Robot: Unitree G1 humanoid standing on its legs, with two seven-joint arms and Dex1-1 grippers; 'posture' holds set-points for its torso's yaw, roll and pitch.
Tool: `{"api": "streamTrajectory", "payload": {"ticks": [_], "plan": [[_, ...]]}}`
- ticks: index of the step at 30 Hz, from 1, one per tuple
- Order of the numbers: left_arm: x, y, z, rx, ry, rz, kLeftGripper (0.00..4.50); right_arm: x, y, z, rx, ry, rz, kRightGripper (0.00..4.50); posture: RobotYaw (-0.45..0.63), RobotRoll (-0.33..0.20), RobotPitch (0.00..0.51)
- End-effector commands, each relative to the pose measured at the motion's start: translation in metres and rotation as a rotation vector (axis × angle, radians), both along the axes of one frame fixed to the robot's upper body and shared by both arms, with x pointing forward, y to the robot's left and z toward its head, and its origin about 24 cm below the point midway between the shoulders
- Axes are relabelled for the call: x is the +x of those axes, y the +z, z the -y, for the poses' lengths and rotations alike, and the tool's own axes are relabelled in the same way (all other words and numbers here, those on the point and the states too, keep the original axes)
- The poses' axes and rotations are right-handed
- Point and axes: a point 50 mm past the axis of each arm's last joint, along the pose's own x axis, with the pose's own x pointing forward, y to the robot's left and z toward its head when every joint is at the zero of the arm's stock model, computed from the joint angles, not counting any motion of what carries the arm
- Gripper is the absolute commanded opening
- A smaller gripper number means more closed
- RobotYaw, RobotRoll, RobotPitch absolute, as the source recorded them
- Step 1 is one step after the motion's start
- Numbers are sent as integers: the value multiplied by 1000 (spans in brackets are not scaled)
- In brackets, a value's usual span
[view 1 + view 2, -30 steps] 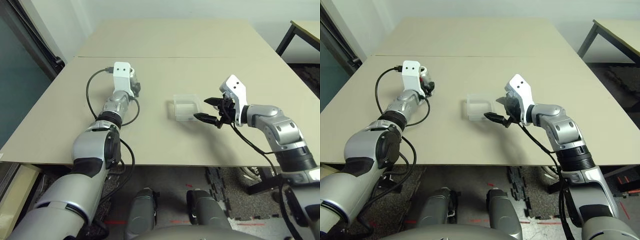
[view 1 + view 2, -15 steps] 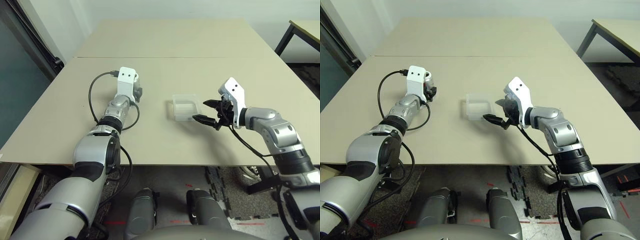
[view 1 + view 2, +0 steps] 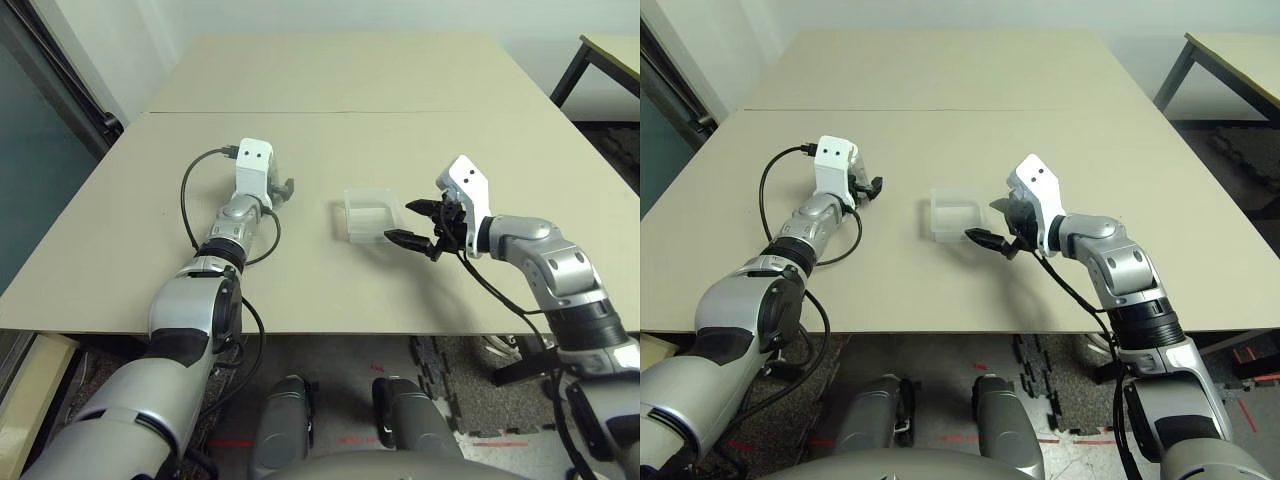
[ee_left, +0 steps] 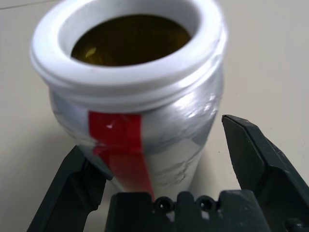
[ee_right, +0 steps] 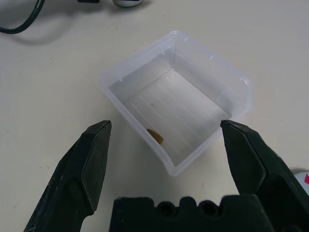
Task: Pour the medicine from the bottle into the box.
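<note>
The bottle [image 4: 130, 92] stands uncapped between the spread left gripper [image 4: 164, 159] fingers, ungripped. The right gripper [image 5: 169, 145], jaws wide, frames the box [image 5: 176, 99], ready to steady it.

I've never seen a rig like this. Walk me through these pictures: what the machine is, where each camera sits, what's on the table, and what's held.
This is a humanoid robot with two silver arms, each ending in black two-fingered jaws. The two wide pictures come from cameras on its head, looking down at a beige table. The two close-ups come from cameras on its wrists.

The left wrist view shows a silvery bottle with a red label. It stands upright with its mouth uncapped, between the open left jaws, with a gap on one side. The right wrist view shows a clear plastic box with one small brown piece in it. The open right jaws point at the box without touching it. Neither set of jaws grips anything.
</note>
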Motion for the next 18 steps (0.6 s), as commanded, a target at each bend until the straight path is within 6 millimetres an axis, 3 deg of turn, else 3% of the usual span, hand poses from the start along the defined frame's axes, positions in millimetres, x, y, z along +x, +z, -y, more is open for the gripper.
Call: {"api": "streamTrajectory", "payload": {"ticks": [1,18], "plan": [[-3,-4,-6,-12,14,14,4493,-2,0,0,-1,11,-2,4500,-33,0,101],[-7,-6,-3,-28,-31,78,4493,-2,-2,-3,6,16,-12,4500,-3,0,113]]}}
